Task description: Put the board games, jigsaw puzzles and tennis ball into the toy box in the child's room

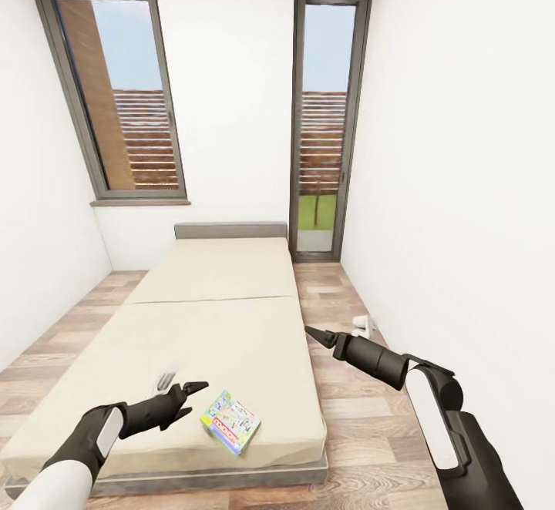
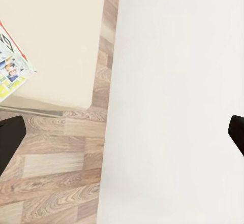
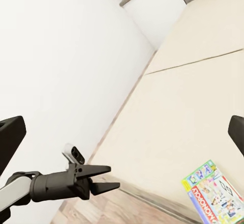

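One board game (image 1: pixel 230 421), a flat green-edged multicolour box, lies on the bed (image 1: pixel 223 317) near the foot corner of the beige mattress. It also shows in the left wrist view (image 2: pixel 12 66) and the right wrist view (image 3: pixel 211 191). My left gripper (image 1: pixel 187 398) hovers open just left of the box, above the mattress, with nothing between its fingers (image 2: pixel 10 137). The right wrist view catches that left gripper (image 3: pixel 109 178) with its fingers apart. My right gripper (image 1: pixel 314 333) hangs over the floor beside the bed's right edge, its fingers (image 3: pixel 236 132) spread wide and empty.
The bed's grey headboard (image 1: pixel 230 230) stands against the far white wall between a window (image 1: pixel 123 94) and a glass door (image 1: pixel 324 125). A strip of wood floor (image 1: pixel 362 387) runs between the bed and the right wall. The small white object (image 1: pixel 362 325) in front of it is the camera on my right wrist.
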Robot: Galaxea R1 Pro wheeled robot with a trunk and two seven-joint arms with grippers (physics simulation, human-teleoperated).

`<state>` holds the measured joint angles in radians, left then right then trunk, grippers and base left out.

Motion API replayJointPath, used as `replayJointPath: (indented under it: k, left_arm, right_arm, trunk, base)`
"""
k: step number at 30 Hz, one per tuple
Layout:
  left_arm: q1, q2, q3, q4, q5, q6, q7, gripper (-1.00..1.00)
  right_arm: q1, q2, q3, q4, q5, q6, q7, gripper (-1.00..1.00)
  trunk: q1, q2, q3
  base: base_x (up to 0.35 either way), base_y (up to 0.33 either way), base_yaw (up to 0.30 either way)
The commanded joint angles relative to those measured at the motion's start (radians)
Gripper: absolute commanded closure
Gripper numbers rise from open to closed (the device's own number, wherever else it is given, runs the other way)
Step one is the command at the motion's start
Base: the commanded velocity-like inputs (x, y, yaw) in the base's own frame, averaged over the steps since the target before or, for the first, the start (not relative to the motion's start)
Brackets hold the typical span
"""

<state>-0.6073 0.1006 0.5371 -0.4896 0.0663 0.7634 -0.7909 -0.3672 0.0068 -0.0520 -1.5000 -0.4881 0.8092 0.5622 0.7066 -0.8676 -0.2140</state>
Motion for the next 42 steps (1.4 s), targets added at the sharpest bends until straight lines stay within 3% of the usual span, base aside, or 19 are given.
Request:
replayJointPath:
  k: [1, 7, 14, 19, 23, 28, 35, 42]
  left_arm:
    - [-0.001, 0.000, 0.003, 0.000, 0.005, 0.008, 0.000, -1.00]
    - [-0.003, 0.003, 0.003, 0.000, 0.006, 0.009, -0.002, -1.00]
    - [-0.003, 0.028, 0.004, 0.000, 0.006, 0.009, -0.002, -1.00]
    - [-0.003, 0.027, 0.004, 0.000, 0.006, 0.008, 0.000, -1.00]
    - [-0.003, 0.025, 0.004, 0.000, 0.006, 0.007, 0.001, -1.00]
    - [-0.003, 0.026, 0.004, 0.000, 0.006, 0.007, 0.000, -1.00]
    - [-0.003, 0.026, 0.004, 0.000, 0.006, 0.007, -0.001, -1.00]
    - [-0.003, 0.026, 0.005, 0.000, 0.006, 0.008, -0.002, -1.00]
  right_arm:
    - [-0.001, 0.001, -0.002, 0.000, -0.001, 0.006, 0.003, -1.00]
    - [-0.001, -0.001, -0.004, -0.010, -0.001, 0.003, 0.003, -1.00]
    - [0.000, -0.002, 0.008, -0.041, -0.016, 0.019, 0.045, -1.00]
    - [0.001, -0.005, 0.013, -0.059, -0.091, 0.019, 0.220, -1.00]
    - [0.001, -0.004, 0.010, -0.058, -0.107, 0.016, 0.274, -1.00]
    - [0.001, -0.003, 0.008, -0.054, -0.112, 0.013, 0.260, -1.00]
    - [0.001, -0.001, 0.013, -0.038, -0.124, 0.005, 0.179, -1.00]
    - [0.001, 0.000, 0.016, -0.027, -0.127, 0.004, 0.164, -1.00]
  trunk:
    - [0.004, -0.008, -0.005]
    - [0.027, -0.050, -0.023]
    - [0.054, -0.099, -0.045]
    - [0.073, -0.134, -0.061]
    - [0.088, -0.162, -0.074]
    - [0.108, -0.197, -0.089]
    - [0.134, -0.246, -0.111]
    - [0.161, -0.295, -0.133]
  base:
    - [0.000, 0.000, 0.000]
    - [0.000, 0.000, 0.000]
    - [0.000, 0.000, 0.000]
    - [0.000, 0.000, 0.000]
    - [0.000, 0.000, 0.000]
    - [0.000, 0.000, 0.000]
    - [0.000, 0.000, 0.000]
    - [0.000, 0.000, 0.000]
